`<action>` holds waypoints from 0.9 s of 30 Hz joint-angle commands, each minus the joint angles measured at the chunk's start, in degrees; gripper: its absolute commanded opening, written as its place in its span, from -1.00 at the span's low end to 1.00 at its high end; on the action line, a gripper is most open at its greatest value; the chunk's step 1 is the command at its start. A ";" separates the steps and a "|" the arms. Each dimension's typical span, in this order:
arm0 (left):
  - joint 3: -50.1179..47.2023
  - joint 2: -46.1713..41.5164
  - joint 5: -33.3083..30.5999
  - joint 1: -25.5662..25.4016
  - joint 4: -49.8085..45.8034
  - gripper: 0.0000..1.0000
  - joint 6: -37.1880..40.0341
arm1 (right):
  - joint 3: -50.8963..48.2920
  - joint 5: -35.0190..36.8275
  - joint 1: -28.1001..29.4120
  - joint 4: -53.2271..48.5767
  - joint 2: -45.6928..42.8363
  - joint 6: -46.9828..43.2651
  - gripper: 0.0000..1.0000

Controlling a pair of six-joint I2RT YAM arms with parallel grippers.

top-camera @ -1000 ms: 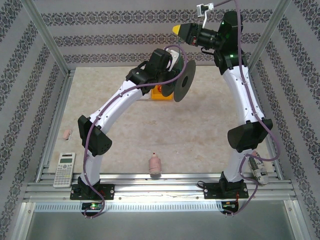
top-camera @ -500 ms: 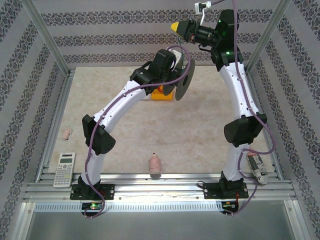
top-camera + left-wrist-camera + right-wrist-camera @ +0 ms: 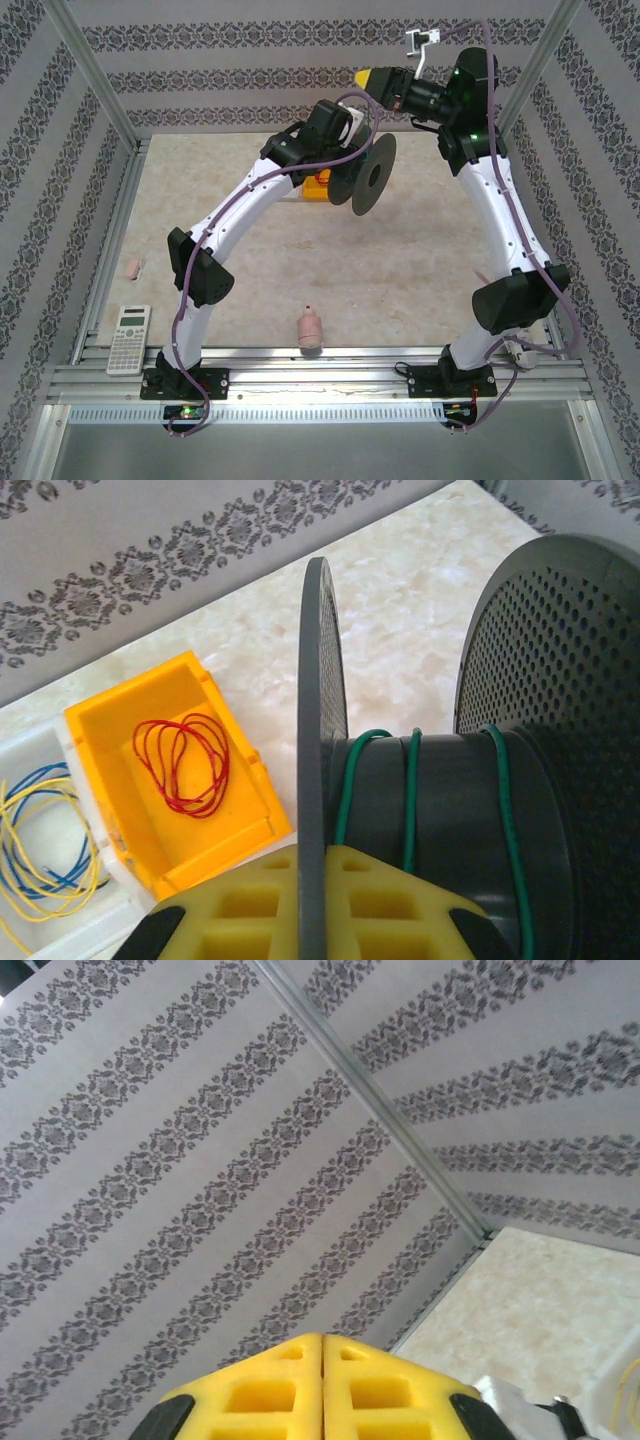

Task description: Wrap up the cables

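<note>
The right claw (image 3: 322, 1360), pads shut with no wire visible between them, has swung down nearer the spool (image 3: 440, 780) that the left claw (image 3: 312, 890) clamps by its flange, where the green cable (image 3: 412, 780) beside that claw shows a few turns: winding looks barely begun.

A yellow bin (image 3: 100, 750) and a white bin (image 3: 30, 750) touching it are seen below the left fingers (image 3: 195, 935), while a calculator (image 3: 129, 339), a pink bottle (image 3: 311, 328) and a small pink piece (image 3: 133, 267) are laid well apart from them, towards the near edge.
</note>
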 commanded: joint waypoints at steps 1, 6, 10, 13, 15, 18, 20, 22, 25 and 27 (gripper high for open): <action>-4.99 2.08 1.64 -0.35 -12.75 -1.00 4.35 | 1.70 3.01 -2.74 12.93 -7.16 -4.11 -1.00; -13.38 -4.09 3.14 -0.89 -9.83 -1.00 6.98 | 3.63 2.97 -10.12 14.98 -1.68 -2.52 -1.00; -20.28 -9.71 9.74 -0.98 -6.73 -1.00 10.84 | 6.85 1.35 -13.90 16.11 4.35 -1.31 -1.00; -24.58 -13.91 13.98 -0.98 -4.85 -1.00 13.18 | 6.18 0.41 -15.59 16.82 6.61 -1.75 -1.00; -25.61 -15.79 15.53 -0.98 -4.96 -1.00 14.69 | 4.40 0.30 -16.55 18.38 7.25 -1.32 -1.00; -26.25 -17.53 18.31 -0.93 -5.18 -1.00 16.74 | 1.52 0.22 -17.48 20.39 7.65 -0.34 -1.00; -26.35 -18.40 20.13 -0.98 -5.18 -1.00 17.74 | -0.61 0.23 -17.96 21.34 7.48 -0.33 -1.00; -26.21 -19.04 21.71 -0.90 -5.00 -1.00 18.34 | -3.17 0.33 -18.60 22.82 7.14 0.00 -1.00; -25.73 -19.54 24.06 -0.97 -5.28 -1.00 18.87 | -5.99 0.53 -19.58 24.69 7.20 0.97 -1.00; -25.36 -19.73 25.34 -0.97 -5.57 -1.00 19.40 | -7.03 0.84 -20.10 25.70 7.45 1.67 -1.00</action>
